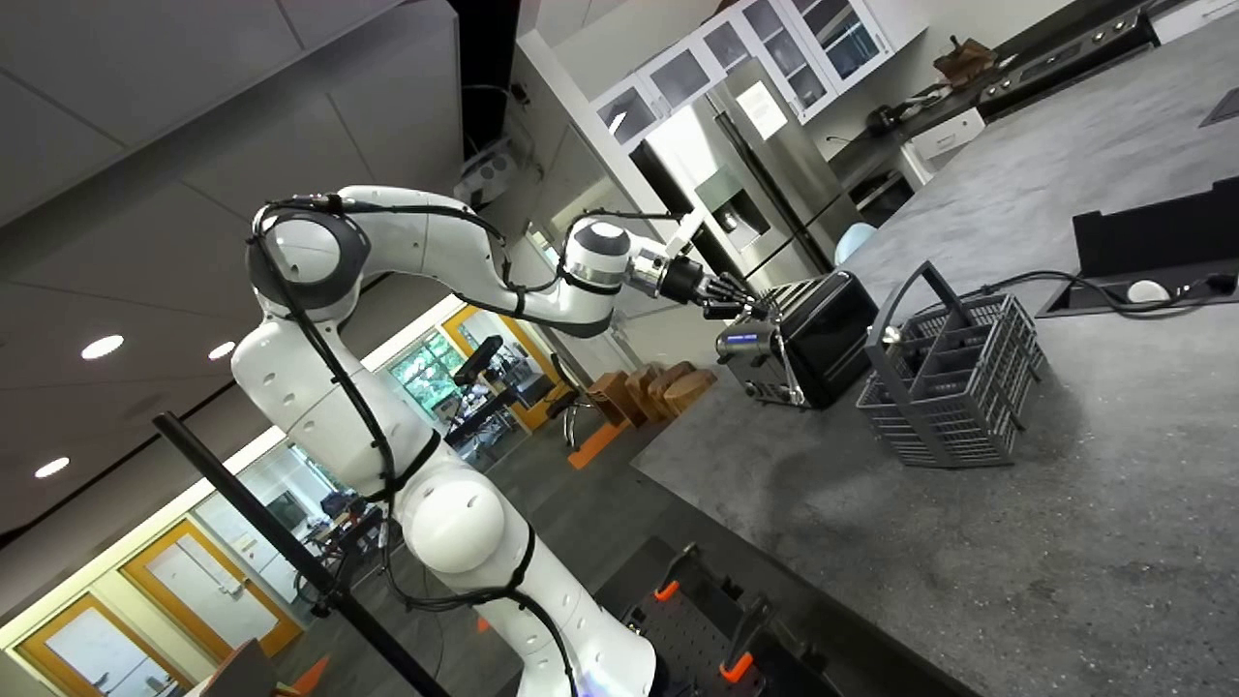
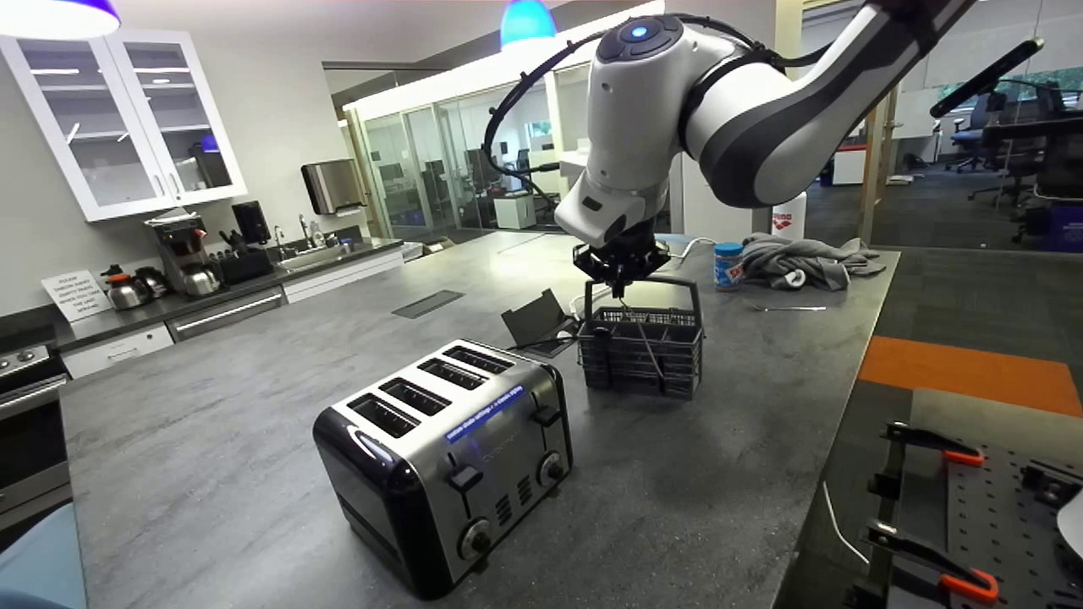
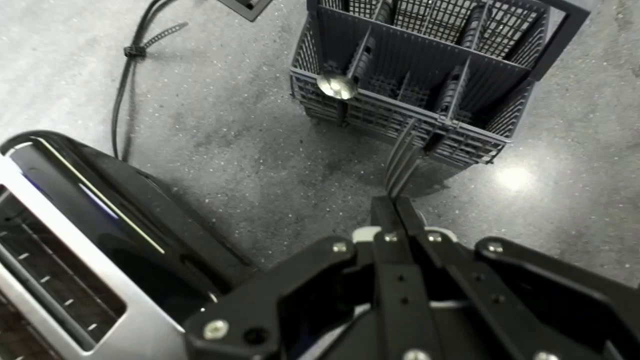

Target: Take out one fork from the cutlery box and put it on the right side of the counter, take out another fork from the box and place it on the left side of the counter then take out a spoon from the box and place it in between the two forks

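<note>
The gripper [image 3: 393, 200] pinches a fork [image 3: 398, 172] at the base of its tines, apart from the cutlery box [image 3: 400, 57], where the spoon [image 3: 337, 86] stands bowl up. In an exterior view, a slim silver utensil [image 2: 791, 309] lies on the bench [image 2: 719, 474] near a grey cloth [image 2: 804, 262]

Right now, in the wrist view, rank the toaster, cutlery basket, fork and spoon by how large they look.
Largest: Toaster and cutlery basket, unranked; too alike, both cut off by the picture's edge.
Next: Fork, partly visible, nearer the camera than the spoon.
Smallest: Spoon, mainly its bowl showing.
</note>
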You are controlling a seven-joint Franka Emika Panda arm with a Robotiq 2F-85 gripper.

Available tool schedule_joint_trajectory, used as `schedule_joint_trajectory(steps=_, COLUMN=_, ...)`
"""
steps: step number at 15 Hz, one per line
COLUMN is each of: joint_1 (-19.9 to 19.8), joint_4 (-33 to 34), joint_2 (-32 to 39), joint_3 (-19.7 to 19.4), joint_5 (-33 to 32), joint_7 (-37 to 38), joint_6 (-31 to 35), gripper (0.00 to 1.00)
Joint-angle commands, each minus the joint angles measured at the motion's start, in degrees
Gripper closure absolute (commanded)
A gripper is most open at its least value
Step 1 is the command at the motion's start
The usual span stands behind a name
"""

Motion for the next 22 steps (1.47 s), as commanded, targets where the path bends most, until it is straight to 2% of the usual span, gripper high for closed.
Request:
schedule_joint_trajectory(steps=1, joint_1=1.22, joint_4=0.03, joint_2=-0.41, joint_3=1.58, joint_5=0.13, joint_7=-3.59, joint_6=-7.86, gripper=0.99)
schedule_joint_trajectory(steps=5, joint_1=1.38, joint_4=0.24, joint_2=1.63, joint_3=2.22, joint_5=-2.08, joint_7=-4.34, joint_6=-11.26, gripper=0.99)
schedule_joint_trajectory(steps=12, joint_1=1.14, joint_4=-0.08, joint_2=7.06, joint_3=2.12, joint_5=-1.45, joint_7=-6.16, joint_6=-12.05, gripper=0.99)
schedule_joint_trajectory(steps=22, joint_1=0.85, joint_4=2.41, joint_2=16.36, joint_3=1.96, joint_5=-3.88, joint_7=-4.52, joint_6=-13.86, gripper=0.99)
